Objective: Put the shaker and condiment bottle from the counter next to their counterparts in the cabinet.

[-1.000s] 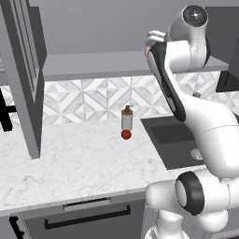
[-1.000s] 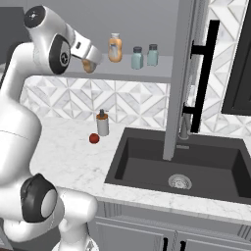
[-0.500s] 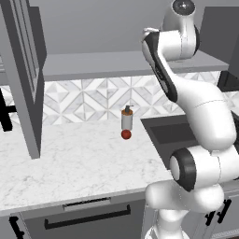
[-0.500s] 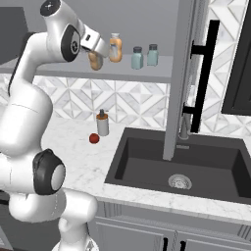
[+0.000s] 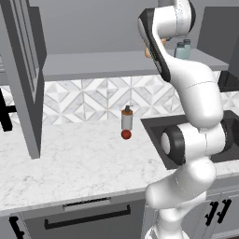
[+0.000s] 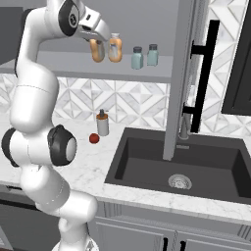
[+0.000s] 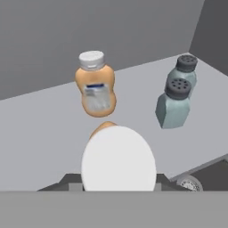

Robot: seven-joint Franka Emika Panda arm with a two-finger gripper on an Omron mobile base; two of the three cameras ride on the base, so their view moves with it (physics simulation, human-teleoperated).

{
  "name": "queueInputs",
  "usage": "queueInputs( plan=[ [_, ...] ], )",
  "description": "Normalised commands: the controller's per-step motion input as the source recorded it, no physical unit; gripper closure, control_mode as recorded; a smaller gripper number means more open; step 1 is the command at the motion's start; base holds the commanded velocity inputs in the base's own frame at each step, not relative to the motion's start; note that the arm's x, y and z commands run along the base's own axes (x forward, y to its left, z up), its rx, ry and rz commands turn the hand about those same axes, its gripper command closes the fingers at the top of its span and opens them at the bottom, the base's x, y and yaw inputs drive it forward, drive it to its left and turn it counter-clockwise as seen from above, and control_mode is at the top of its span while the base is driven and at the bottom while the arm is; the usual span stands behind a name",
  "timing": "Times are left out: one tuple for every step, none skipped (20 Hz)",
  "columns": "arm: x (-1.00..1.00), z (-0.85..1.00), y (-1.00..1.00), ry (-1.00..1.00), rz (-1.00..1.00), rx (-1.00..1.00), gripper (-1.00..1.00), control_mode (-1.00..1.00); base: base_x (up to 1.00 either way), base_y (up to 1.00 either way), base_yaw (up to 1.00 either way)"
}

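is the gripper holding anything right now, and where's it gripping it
Yes: the gripper holds the condiment bottle, upright at the cabinet shelf beside its twin orange bottle. The hand covers the bottle's upper part; the exact finger contact cannot be told.

Raised high from the base, folded at the elbow, upper link reaching toward the far wall. Gripper (image 6: 98, 48) held at shelf height, fingers pointing roughly down and away, closed around the condiment bottle (image 6: 97, 50). In the hand view, the bottle's pale cap sits right up against the camera between the fingertips.
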Motion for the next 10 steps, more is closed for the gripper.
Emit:
queueInputs(
  plan=[
    [0.0, -0.15, 0.0, -0.06, 0.0, -0.11, 1.0, -1.0, 0.0, 0.0, 0.0],
    [0.0, -0.16, 0.0, -0.08, 0.0, -0.09, 1.0, -1.0, 0.0, 0.0, 0.0],
    [0.0, 0.0, 0.0, -0.03, 0.0, 0.0, 1.0, -1.0, 0.0, 0.0, 0.0],
    [0.0, 0.0, 0.0, 0.0, 0.0, 0.0, 1.0, -1.0, 0.0, 0.0, 0.0],
    [0.0, -0.04, 0.0, -0.01, 0.0, 0.0, 1.0, -1.0, 0.0, 0.0, 0.0],
    [0.0, -0.21, 0.0, -0.05, 0.0, 0.0, 1.0, -1.0, 0.0, 0.0, 0.0],
    [0.0, -0.33, 0.0, -0.05, 0.0, 0.0, 1.0, -1.0, 0.0, 0.0, 0.0],
    [0.01, -0.31, 0.0, -0.03, 0.0, 0.0, 1.0, -1.0, 0.0, 0.0, 0.0],
    [0.04, -0.24, 0.0, 0.0, 0.0, 0.0, 1.0, -1.0, 0.0, 0.0, 0.0],
    [0.06, -0.2, 0.0, 0.0, 0.0, 0.0, 1.0, -1.0, 0.0, 0.0, 0.0]
  ],
)
